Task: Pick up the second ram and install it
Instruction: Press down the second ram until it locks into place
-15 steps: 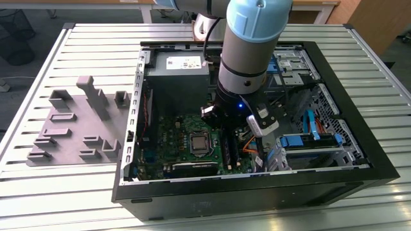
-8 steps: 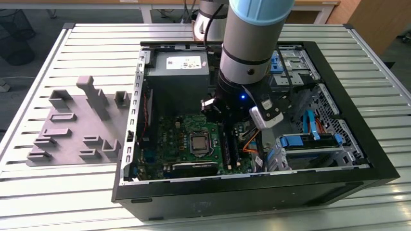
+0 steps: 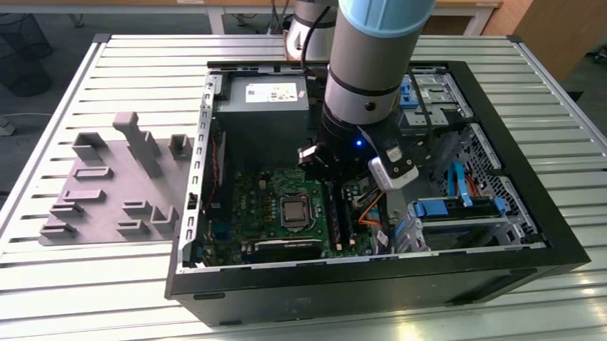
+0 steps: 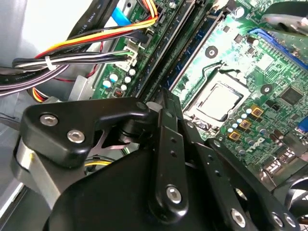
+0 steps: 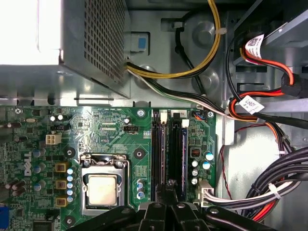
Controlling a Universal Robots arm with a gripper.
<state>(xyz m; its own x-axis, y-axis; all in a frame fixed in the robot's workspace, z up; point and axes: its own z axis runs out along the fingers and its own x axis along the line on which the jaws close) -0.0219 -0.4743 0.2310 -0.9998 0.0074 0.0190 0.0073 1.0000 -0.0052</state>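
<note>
end effector (image 5: 166,199): down inside the case, over the memory slots (image 5: 169,154); closed
second ram (image 5: 176,151): blue stick seated in slot beside CPU (image 5: 102,188)
case (image 3: 531,263): on table (image 3: 57,284)

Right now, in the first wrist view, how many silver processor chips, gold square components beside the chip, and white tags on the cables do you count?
Silver processor chip: 1
Gold square components: 3
White cable tags: 2
Total: 6
</note>
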